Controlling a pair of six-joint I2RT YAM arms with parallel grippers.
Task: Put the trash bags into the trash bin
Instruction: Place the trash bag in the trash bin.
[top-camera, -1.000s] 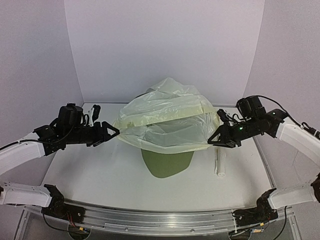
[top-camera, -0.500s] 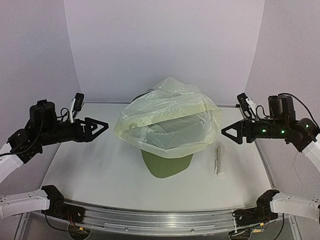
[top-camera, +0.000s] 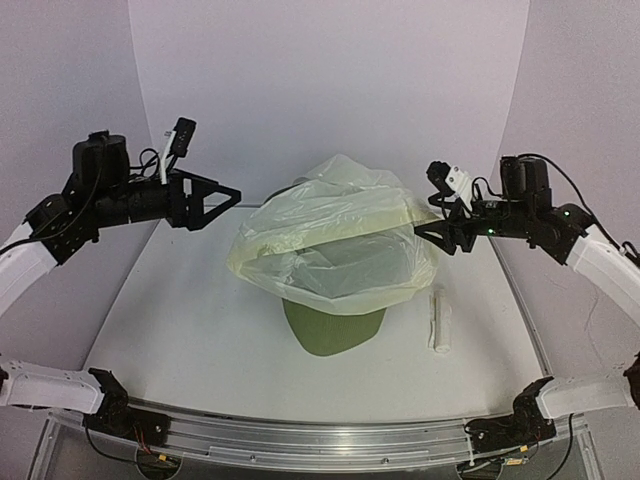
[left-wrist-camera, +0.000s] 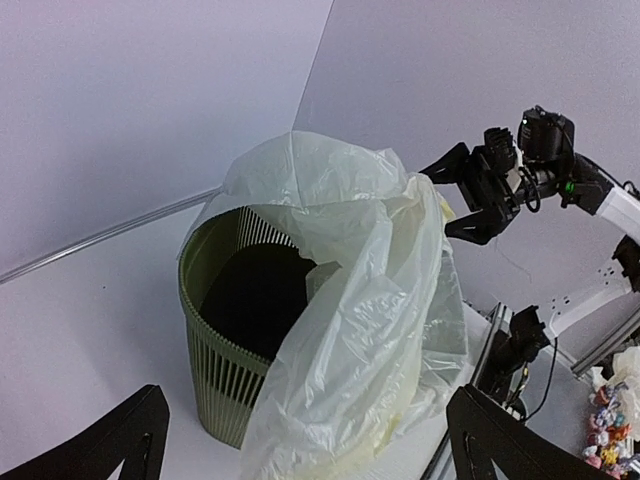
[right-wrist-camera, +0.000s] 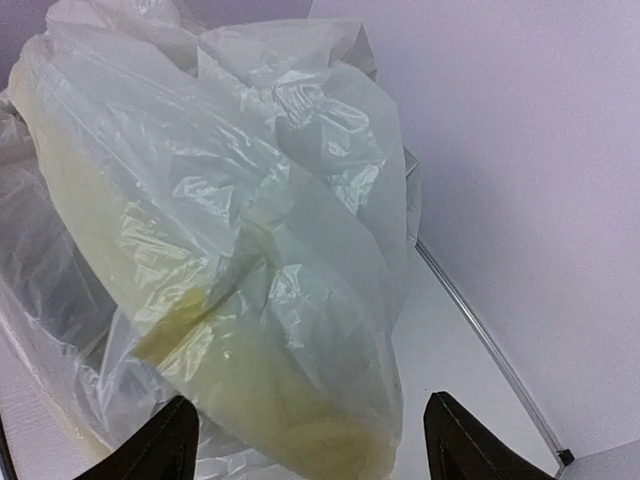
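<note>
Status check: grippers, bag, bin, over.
Left gripper open, right gripper open, neither holding the trash bag. Bag draped lopsided over trash bin, left rim uncovered. White roll right of bin.

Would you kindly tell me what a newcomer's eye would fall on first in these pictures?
The big translucent trash bag strikes first, draped over the green trash bin at the centre of the table, hiding most of it. The left gripper and right gripper hang open on either side, holding nothing. A small white roll lies to the bin's right.

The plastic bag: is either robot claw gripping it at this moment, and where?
Nothing is held. The left gripper and right gripper are both open, and the trash bag lies draped over the trash bin unsupported.
</note>
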